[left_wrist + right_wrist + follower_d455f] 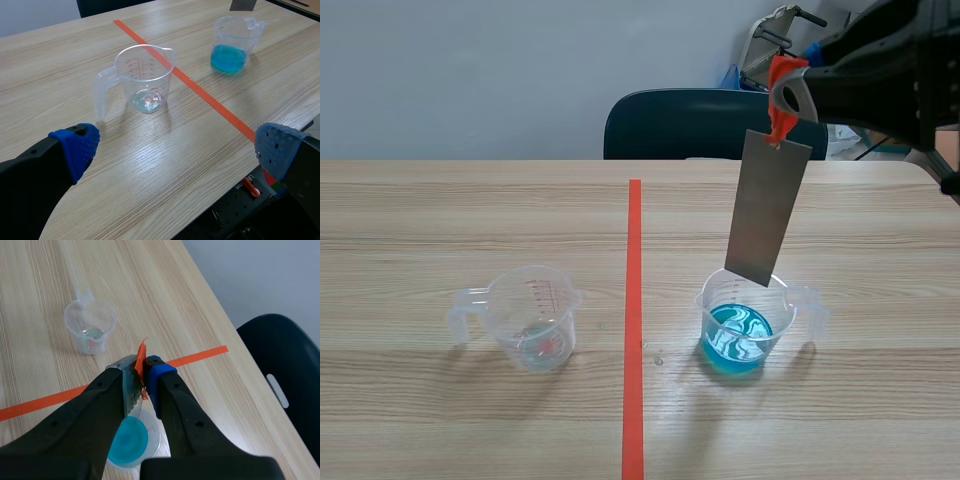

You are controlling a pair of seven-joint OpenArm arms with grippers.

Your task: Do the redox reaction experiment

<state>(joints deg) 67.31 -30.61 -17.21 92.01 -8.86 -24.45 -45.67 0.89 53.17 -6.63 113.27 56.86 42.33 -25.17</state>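
metal strip (767,208): hanging over blue-liquid cup (745,325) | clear cup (533,318): upright, well apart

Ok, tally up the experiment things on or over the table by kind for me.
Plastic measuring cups: 2, the near-empty cup and the cup of blue liquid.
Metal strips: 1, the metal strip.
Total: 3.
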